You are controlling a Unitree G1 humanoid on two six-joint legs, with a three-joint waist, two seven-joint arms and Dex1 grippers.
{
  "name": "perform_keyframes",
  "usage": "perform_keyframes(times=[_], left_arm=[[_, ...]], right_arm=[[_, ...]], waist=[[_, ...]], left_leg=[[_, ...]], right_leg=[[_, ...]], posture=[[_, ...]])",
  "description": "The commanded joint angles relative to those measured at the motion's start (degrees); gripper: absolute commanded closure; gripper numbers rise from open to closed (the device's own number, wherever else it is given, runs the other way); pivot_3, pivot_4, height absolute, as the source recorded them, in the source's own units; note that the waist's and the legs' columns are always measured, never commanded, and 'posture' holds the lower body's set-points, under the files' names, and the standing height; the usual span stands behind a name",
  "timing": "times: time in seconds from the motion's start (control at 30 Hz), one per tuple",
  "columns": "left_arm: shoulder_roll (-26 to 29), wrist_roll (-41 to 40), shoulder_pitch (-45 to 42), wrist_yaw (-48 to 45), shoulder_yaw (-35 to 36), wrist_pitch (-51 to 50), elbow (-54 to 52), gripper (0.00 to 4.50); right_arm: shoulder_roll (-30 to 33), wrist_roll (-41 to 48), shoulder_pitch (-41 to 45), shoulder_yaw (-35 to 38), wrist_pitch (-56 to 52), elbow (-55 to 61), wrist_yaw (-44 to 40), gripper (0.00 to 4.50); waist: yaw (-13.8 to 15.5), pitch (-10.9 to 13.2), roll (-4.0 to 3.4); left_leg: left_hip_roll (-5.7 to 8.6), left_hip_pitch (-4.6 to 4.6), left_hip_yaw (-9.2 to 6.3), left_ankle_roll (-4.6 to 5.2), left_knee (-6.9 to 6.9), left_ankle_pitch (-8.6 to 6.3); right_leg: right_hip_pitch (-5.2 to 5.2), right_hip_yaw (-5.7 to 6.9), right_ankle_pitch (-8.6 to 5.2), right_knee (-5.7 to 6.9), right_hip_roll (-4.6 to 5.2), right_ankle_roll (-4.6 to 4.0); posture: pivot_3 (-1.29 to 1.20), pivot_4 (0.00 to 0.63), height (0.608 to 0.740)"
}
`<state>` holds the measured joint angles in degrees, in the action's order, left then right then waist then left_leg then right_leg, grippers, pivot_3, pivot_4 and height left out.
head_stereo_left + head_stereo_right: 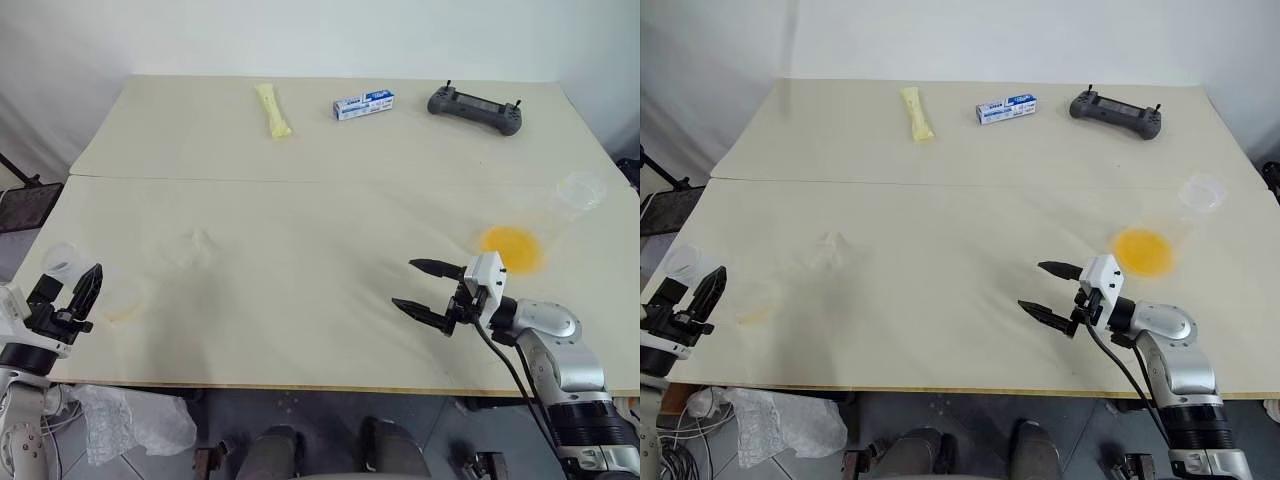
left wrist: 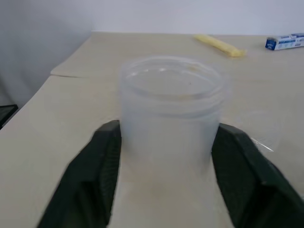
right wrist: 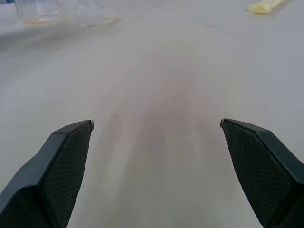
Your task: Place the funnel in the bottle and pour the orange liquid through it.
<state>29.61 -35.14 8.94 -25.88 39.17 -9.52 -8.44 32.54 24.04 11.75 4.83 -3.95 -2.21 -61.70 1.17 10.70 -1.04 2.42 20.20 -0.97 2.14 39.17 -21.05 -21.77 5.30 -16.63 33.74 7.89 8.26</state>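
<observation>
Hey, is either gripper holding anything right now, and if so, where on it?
The left gripper has its fingers on either side of the clear cup, at its upper wall; a firm hold cannot be told. The right gripper is open, holding nothing.

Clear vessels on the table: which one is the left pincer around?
The straight-sided cup at the table's left edge, between the left pincer's fingers; the bottle with the bright orange bottom stands far right.

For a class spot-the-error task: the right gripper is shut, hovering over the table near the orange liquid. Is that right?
Not shut: the right gripper is open, jaws wide apart, as the right wrist view shows. It does hover over the table near the orange liquid.
</observation>
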Motion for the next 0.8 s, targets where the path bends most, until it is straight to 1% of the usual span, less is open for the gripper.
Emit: perform_keyframes(times=[0.03,0.13,0.23,0.3,0.37,0.4,0.47,0.6,0.67,0.7,0.73,0.8], left_arm=[[1.39,0.32,-1.06,-1.05,0.66,1.02,0.29,2.24],[2.98,-0.81,-2.78,-3.27,0.86,0.38,1.03,2.24],[6.92,-2.60,-6.75,-10.20,0.10,1.03,3.18,2.24],[10.86,-2.88,-11.70,-14.92,-2.46,-0.29,5.70,2.24],[13.49,-2.51,-17.51,-18.73,-5.63,-0.65,8.61,2.24],[13.96,-2.29,-19.15,-19.79,-6.45,-0.56,9.61,2.24],[14.51,-1.91,-26.10,-22.57,-11.11,-1.81,11.98,2.24],[12.21,0.45,-39.92,-28.96,-21.75,-3.18,17.55,2.24],[10.08,2.76,-44.87,-31.61,-26.34,-1.82,20.56,2.24],[9.34,3.59,-46.43,-32.71,-27.54,-0.88,21.95,2.24],[8.04,3.69,-48.23,-34.45,-28.98,-0.73,23.14,2.24],[3.76,3.96,-52.43,-37.47,-33.09,-1.64,25.48,2.24]], right_arm=[[0.82,0.88,-0.41,1.47,0.28,2.52,0.41,0.00],[0.83,0.92,-0.56,1.88,0.15,3.18,1.06,0.00],[1.25,1.19,-1.18,2.63,-0.04,4.50,1.76,0.00],[2.17,1.97,-2.26,3.64,-0.44,5.99,1.52,0.00],[3.16,2.59,-3.45,4.50,-0.78,7.49,0.95,0.00],[3.41,2.71,-3.72,4.66,-0.92,7.88,0.79,0.00],[4.77,3.39,-5.36,5.49,-1.26,9.61,-0.06,0.00],[6.62,4.72,-8.47,7.26,-1.85,12.94,-0.37,0.00],[7.18,5.04,-9.77,7.70,-2.13,14.49,-0.37,0.00],[7.32,5.04,-9.98,7.67,-2.32,14.95,-0.29,0.00],[7.55,5.10,-10.36,7.60,-2.50,15.89,-0.35,0.00],[7.88,5.62,-11.57,7.96,-2.88,18.71,0.01,0.00]], waist=[[0.00,0.00,0.00],[-0.01,0.00,0.00],[0.24,0.00,0.00],[0.39,0.00,0.00],[0.41,0.01,-0.01],[0.30,0.00,0.00],[0.07,0.01,-0.02],[0.19,0.01,0.00],[0.19,0.01,0.02],[0.19,0.01,0.02],[0.09,0.01,0.02],[0.13,0.03,0.04]], left_leg=[[0.00,0.00,0.00,0.00,0.00,0.00],[0.00,0.00,0.00,0.00,0.00,0.00],[-0.03,0.01,-0.01,-0.03,0.01,0.01],[-0.01,0.01,-0.01,-0.03,0.04,0.02],[0.02,0.03,-0.02,-0.01,0.06,0.03],[0.06,0.03,-0.03,0.00,0.06,0.03],[0.07,0.02,0.01,0.00,0.06,0.03],[0.05,0.07,0.00,0.01,0.06,0.03],[0.06,0.08,0.00,0.01,0.06,0.04],[0.04,0.08,0.07,0.02,0.07,0.04],[0.06,0.08,0.09,0.02,0.07,0.04],[0.02,0.10,0.20,0.02,0.07,0.04]], right_leg=[[0.00,0.00,0.00,0.00,0.00,0.00],[-0.01,0.01,0.00,0.02,-0.02,0.00],[-0.03,0.02,0.00,0.05,-0.06,0.00],[-0.03,0.03,0.00,0.07,-0.06,0.00],[-0.02,0.10,0.00,0.08,-0.04,0.00],[-0.01,0.18,0.00,0.11,-0.03,0.00],[-0.02,0.35,0.01,0.10,-0.01,0.02],[-0.10,0.53,0.02,0.18,-0.05,0.03],[-0.08,0.56,0.02,0.21,-0.08,0.04],[-0.10,0.56,0.03,0.17,-0.11,0.05],[-0.09,0.56,0.03,0.20,-0.10,0.06],[-0.14,0.56,0.04,0.18,-0.14,0.07]], posture=[[0.00,0.150,0.740],[0.00,0.150,0.740],[0.00,0.150,0.740],[0.00,0.150,0.740],[0.00,0.150,0.740],[0.00,0.150,0.740],[0.00,0.150,0.740],[0.00,0.150,0.740],[0.00,0.150,0.740],[0.00,0.150,0.740],[0.00,0.150,0.740],[0.00,0.150,0.740]])
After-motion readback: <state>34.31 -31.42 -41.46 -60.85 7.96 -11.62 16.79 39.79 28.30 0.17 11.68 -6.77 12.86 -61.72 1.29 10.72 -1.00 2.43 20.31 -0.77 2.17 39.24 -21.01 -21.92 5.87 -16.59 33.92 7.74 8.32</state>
